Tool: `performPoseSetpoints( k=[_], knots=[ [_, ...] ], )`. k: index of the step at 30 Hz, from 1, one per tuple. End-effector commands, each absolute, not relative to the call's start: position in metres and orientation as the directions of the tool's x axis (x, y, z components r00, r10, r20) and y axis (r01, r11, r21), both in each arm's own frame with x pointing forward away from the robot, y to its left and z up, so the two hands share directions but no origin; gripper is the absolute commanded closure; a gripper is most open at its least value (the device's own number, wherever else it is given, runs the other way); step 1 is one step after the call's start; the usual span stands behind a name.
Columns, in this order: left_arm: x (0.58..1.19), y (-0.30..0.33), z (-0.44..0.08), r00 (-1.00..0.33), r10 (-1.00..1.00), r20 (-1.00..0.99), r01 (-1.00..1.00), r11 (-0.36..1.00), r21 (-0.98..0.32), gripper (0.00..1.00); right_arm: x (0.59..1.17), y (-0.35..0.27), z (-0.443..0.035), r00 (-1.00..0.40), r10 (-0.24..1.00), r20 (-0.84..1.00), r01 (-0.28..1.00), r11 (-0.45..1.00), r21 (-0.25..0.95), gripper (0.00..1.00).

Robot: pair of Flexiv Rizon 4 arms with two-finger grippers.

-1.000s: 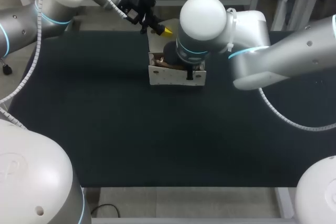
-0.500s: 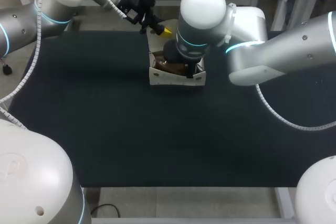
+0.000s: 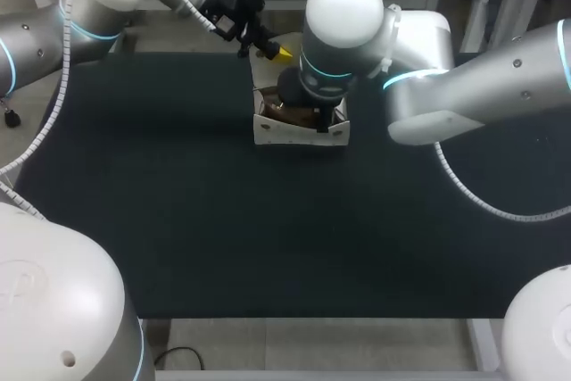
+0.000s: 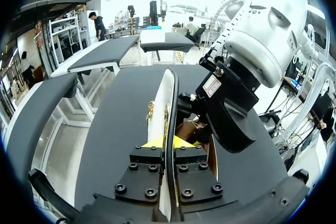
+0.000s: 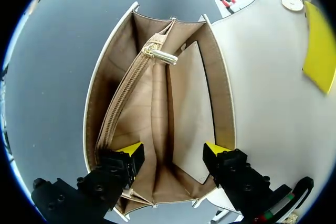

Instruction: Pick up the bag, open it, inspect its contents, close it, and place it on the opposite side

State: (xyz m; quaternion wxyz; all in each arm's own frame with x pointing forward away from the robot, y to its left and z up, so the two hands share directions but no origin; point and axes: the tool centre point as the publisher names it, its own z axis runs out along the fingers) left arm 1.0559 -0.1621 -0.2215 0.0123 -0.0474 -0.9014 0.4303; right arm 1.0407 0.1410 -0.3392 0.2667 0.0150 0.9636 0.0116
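A white bag (image 3: 299, 131) stands upright near the back middle of the black table. My left gripper (image 3: 278, 51) is shut on the bag's raised flap (image 4: 167, 93), whose edge runs between its yellow tips (image 4: 167, 142). My right arm (image 3: 343, 15) hangs straight over the bag and hides most of its own gripper in the head view. In the right wrist view my right gripper (image 5: 173, 150) is open, both yellow tips inside the bag's mouth. The tan lining, a zipper (image 5: 126, 103) with a gold pull (image 5: 163, 56) and a flat pocket show. I see no loose item inside.
The black table (image 3: 178, 220) spreads wide to the left, right and front of the bag. The table's back edge runs just behind the bag, under my left gripper. The flap carries a gold snap (image 5: 290, 1).
My right gripper has opened inside the bag's mouth, and the right arm has shifted slightly toward the back. My left gripper keeps still on the flap.
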Motion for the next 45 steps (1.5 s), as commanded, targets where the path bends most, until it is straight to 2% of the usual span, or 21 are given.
performPoseSetpoints(
  k=[1, 16, 17, 20, 27, 39, 45],
  knots=[
    [1.055, -0.162, -0.222, -0.995, 0.096, -0.019, 0.075, 0.624, -0.778, 1.0, 1.044, 0.142, -0.346, -0.856, 0.036, -0.516, 0.025, 0.999, 0.029, 0.0],
    [1.054, -0.163, -0.223, -0.995, 0.099, -0.018, 0.077, 0.626, -0.776, 1.0, 1.043, 0.143, -0.341, -0.845, 0.04, -0.533, 0.026, 0.999, 0.033, 0.0],
    [1.054, -0.163, -0.223, -0.995, 0.1, -0.018, 0.077, 0.627, -0.776, 1.0, 1.043, 0.143, -0.339, -0.841, 0.042, -0.54, 0.027, 0.999, 0.035, 0.06],
    [1.054, -0.163, -0.223, -0.995, 0.101, -0.017, 0.077, 0.628, -0.774, 1.0, 1.042, 0.143, -0.33, -0.824, 0.049, -0.564, 0.031, 0.999, 0.041, 0.51],
    [1.052, -0.163, -0.219, -0.995, 0.093, -0.024, 0.077, 0.631, -0.772, 1.0, 1.034, 0.141, -0.304, -0.775, 0.056, -0.63, 0.03, 0.998, 0.052, 0.66],
    [1.046, -0.165, -0.211, -0.997, 0.076, -0.019, 0.064, 0.652, -0.755, 1.0, 1.009, 0.137, -0.256, -0.666, 0.076, -0.742, 0.028, 0.997, 0.077, 0.62],
    [1.046, -0.165, -0.225, -0.997, 0.071, 0.02, 0.031, 0.654, -0.756, 1.0, 0.993, 0.135, -0.238, -0.615, 0.081, -0.785, 0.031, 0.996, 0.078, 0.63]
  ],
)
